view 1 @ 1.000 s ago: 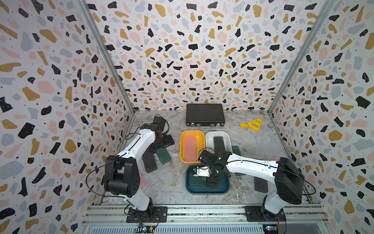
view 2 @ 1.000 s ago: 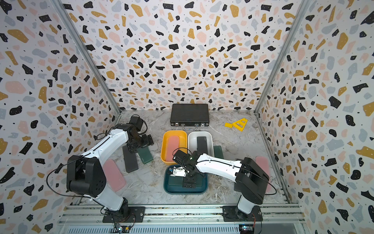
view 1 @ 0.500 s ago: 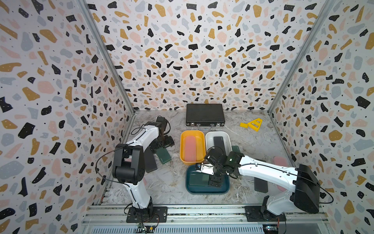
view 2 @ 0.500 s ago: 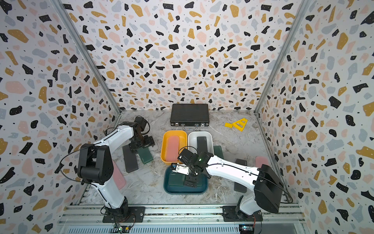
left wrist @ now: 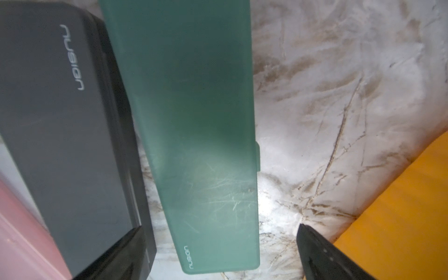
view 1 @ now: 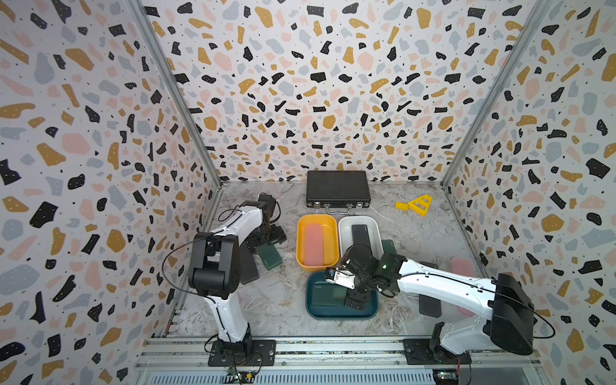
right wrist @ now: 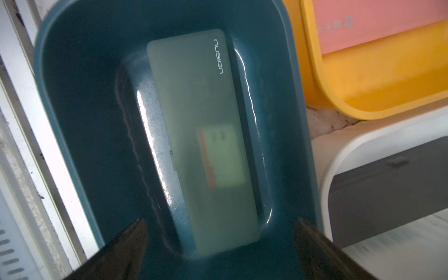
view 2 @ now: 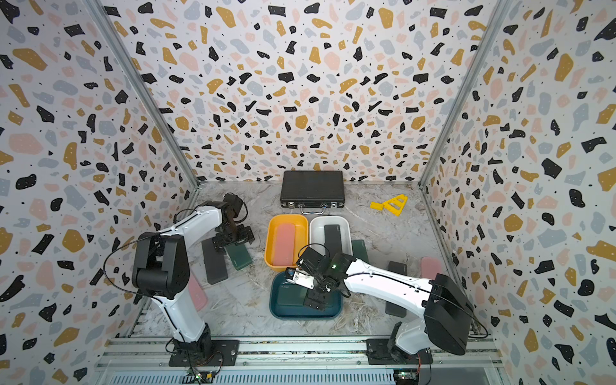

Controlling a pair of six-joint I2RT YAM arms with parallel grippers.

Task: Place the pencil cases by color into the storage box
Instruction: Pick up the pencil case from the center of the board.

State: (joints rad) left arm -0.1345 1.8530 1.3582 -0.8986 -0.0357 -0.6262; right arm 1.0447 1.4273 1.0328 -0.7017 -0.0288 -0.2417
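Three storage box tubs stand mid-table. The yellow tub holds a pink pencil case, the white tub a black one, and the teal tub a dark green one. My right gripper hangs open just above that green case's end, empty. My left gripper is open low over a loose green case lying on the table left of the tubs, with one finger on either side of it. A black case lies beside it.
More loose cases lie to the right: green beside the white tub, black and pink near the right wall. A pink case lies by my left arm. A black briefcase and yellow plastic pieces sit at the back.
Both grippers have stayed open and nearly in place. The right arm's elbow has swung out to the right, uncovering the black and pink cases there. The left arm's elbow has shifted slightly inward.
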